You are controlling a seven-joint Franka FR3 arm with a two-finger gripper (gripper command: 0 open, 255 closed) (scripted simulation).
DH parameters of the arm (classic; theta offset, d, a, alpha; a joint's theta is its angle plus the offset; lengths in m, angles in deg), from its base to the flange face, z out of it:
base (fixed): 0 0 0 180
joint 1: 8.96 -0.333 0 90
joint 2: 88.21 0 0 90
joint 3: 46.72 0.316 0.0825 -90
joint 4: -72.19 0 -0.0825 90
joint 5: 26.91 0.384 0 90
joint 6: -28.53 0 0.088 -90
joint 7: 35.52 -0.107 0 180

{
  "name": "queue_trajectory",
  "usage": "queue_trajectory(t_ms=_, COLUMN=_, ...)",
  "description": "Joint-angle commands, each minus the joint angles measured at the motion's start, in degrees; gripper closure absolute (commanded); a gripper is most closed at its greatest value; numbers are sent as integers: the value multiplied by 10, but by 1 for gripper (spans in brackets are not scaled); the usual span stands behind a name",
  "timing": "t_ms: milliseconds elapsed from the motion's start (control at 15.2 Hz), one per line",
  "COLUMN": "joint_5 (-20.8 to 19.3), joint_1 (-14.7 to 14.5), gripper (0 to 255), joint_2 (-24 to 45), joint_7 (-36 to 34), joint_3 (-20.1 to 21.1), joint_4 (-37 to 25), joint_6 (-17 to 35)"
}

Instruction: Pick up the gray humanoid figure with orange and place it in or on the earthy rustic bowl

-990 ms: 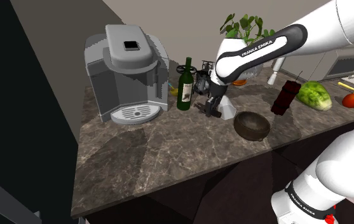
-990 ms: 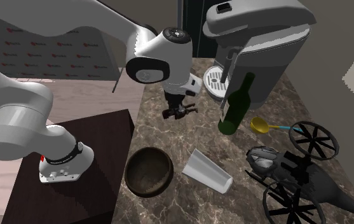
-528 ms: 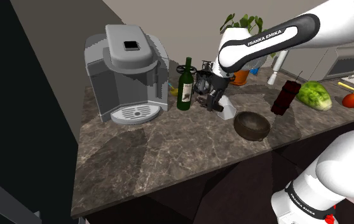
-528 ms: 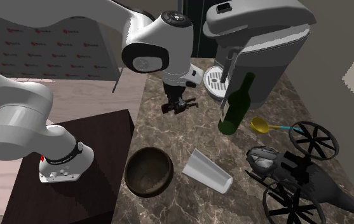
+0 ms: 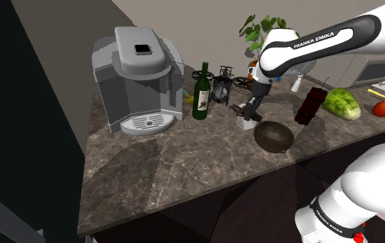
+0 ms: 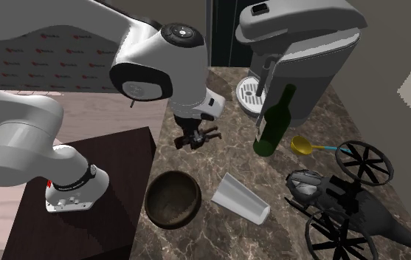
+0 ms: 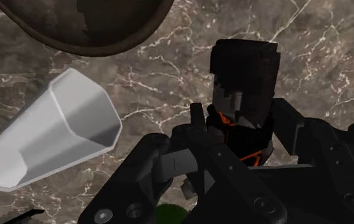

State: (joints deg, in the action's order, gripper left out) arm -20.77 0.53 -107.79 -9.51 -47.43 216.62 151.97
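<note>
You have one dark gray figure [image 7: 244,76] with orange lines, and the gripper [image 6: 196,137] is clenched on it, the black fingers [image 7: 291,124] pressing its body from both sides. It hangs over the marble desk [image 6: 218,159] a little left of centre in the second exterior view. Its long axis lies roughly crosswise there, and its blocky head juts beyond the fingers. One brown bowl [image 6: 173,198] sits at lower centre-left, its dark inside open to view. One white cup [image 6: 240,198] lies on its side just right of the bowl. One green bottle [image 6: 272,122] stands before one gray coffee machine [image 6: 299,44], upper right.
</note>
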Motion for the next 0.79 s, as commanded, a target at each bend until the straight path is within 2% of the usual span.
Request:
queue_trajectory(t_ms=0, joint_5=-9, joint_1=13, gripper=255, joint_2=-22, joint_7=24, joint_3=-17, joint_4=19, joint_6=-5)
queue_trajectory(t_ms=726, joint_5=-90, joint_1=107, gripper=255, joint_2=-123, joint_7=165, joint_3=-127, joint_4=89, joint_6=-45)
